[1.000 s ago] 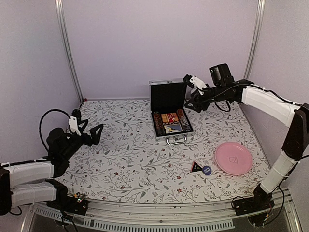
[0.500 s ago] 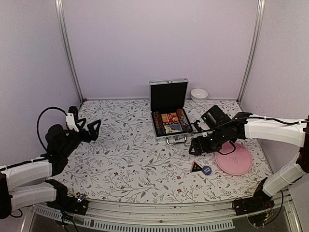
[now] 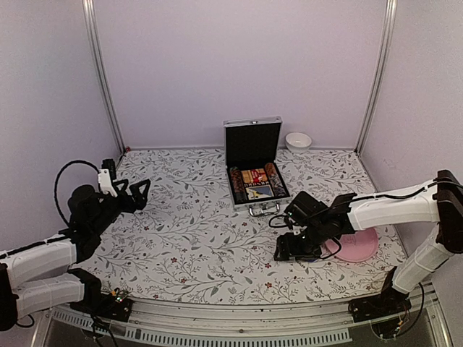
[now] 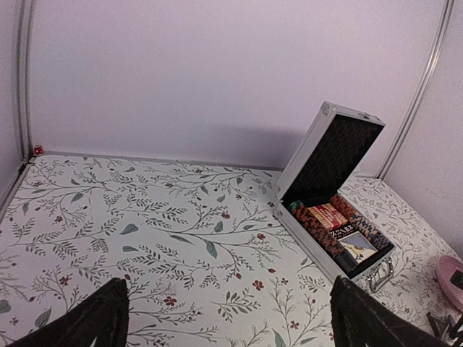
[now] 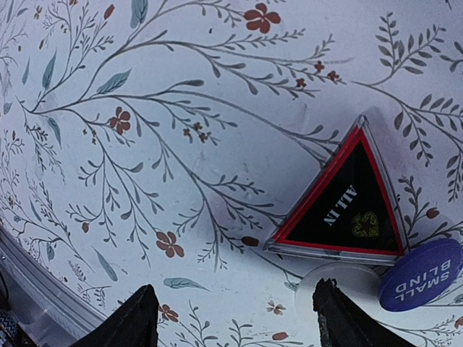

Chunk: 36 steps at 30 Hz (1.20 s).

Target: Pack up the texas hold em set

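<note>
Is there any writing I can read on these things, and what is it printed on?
"ALL IN": on the black red-edged triangular plaque.
"SMALL BLIND": on the round blue disc.
Print inside the open silver aluminium case: too small to read.

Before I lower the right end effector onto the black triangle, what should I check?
1. Right end effector open: ok.
2. Black red-edged triangular "ALL IN" marker centred under it: not ok, it lies off to one side.
3. Blue round "SMALL BLIND" disc clear of the marker: not ok, it sits against a corner.
4. Silver aluminium case lid open: ok.
5. Free slot in case: cannot tell.
6. Left end effector open, away from case: ok.
</note>
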{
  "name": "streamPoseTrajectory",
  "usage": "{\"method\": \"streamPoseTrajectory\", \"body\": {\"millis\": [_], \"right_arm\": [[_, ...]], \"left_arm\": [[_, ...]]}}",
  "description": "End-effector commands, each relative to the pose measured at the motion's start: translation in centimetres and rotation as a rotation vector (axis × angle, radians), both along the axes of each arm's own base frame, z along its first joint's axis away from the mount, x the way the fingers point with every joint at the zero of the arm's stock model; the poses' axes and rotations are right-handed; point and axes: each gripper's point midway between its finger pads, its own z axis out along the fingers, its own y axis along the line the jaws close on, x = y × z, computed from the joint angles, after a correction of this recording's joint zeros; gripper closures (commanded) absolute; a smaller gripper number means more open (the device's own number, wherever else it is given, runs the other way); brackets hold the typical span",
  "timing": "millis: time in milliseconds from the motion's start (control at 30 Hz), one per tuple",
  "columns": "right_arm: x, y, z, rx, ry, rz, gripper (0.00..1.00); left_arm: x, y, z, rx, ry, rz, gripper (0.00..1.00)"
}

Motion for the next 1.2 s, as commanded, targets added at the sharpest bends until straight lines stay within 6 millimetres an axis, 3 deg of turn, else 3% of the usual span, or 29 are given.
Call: {"method": "streamPoseTrajectory", "body": {"millis": [0,167,367,600,767,1167], "right_arm": [[-0.2,-0.3,-0.8,-0.004,0.012,-0.051,0.25],[0.5,-1.2,-1.8,-0.063,-0.013,-0.08,0.25],[1.3,-1.6,-1.6,-0.089,-0.044,-0.114,0.25],[2.1,-3.7,-1.1,-0.193,-0.103,-0.145,0.2],[2.2,-4.7,-1.8,-0.252,-0.105,-0.152,0.18],[3.6,-3.6,-1.8,-0.293,-0.128,-0.136,0.16]], "left_arm": [[-0.1,0.4,0.7,0.008,-0.009,0.019,0.03],[-0.3,0.6,0.6,0.013,-0.011,0.022,0.03],[-0.4,0.5,0.9,0.012,-0.019,0.018,0.03],[-0.5,0.5,1.0,0.012,-0.023,0.018,0.03],[-0.5,0.5,1.0,0.013,-0.022,0.017,0.03],[-0.6,0.6,0.9,0.015,-0.022,0.019,0.03]]}}
